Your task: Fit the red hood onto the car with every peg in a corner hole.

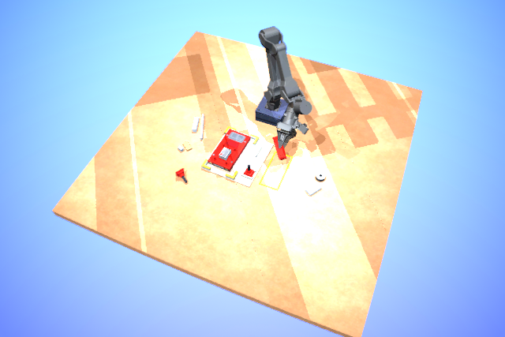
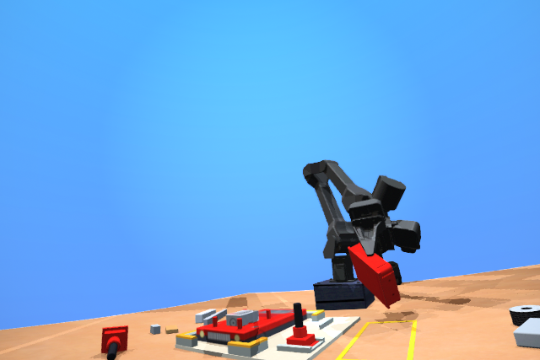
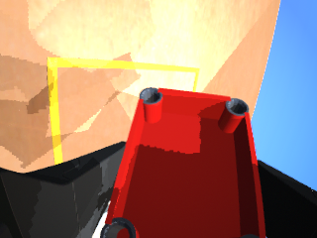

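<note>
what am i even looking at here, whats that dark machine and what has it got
It is one jointed dark robot arm standing on a blue-black block. Its two-fingered pincer is closed on a red open-sided shell, the toy car's hood, held tilted in the air.

The first picture looks down from above, the second from low at the side, the third from the arm's wrist into the shell.

On the table lie a pale flat board carrying a red toy car chassis, and a yellow rectangular outline.
</note>
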Available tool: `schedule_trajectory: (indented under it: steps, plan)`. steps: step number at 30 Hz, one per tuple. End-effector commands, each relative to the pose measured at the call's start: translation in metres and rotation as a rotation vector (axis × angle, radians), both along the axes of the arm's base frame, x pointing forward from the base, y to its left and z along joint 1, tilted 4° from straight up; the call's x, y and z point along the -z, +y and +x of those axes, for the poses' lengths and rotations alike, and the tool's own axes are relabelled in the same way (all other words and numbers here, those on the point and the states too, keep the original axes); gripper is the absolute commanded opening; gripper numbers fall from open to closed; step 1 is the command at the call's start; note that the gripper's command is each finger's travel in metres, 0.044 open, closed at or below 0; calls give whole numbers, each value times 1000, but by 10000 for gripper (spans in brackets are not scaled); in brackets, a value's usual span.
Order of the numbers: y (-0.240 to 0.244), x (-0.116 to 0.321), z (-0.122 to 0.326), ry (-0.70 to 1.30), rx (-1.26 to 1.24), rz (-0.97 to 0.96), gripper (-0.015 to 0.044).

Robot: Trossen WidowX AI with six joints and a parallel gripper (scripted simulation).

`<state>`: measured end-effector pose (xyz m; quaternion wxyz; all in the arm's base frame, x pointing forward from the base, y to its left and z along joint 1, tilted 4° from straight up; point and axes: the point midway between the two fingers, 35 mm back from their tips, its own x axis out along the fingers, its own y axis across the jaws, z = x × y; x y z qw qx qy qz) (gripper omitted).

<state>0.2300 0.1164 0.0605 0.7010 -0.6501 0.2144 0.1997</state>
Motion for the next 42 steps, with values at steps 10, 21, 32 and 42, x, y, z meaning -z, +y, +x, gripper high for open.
schedule_trajectory:
  steps: [10,21,32,42]
  plan:
    - [0,0,0,-3,-168,-244,0]
    - [1,6,-1,-3,-354,-521,0]
    - [3,19,-5,-3,-547,-806,0]
    - [5,39,-11,-2,-720,-1060,0]
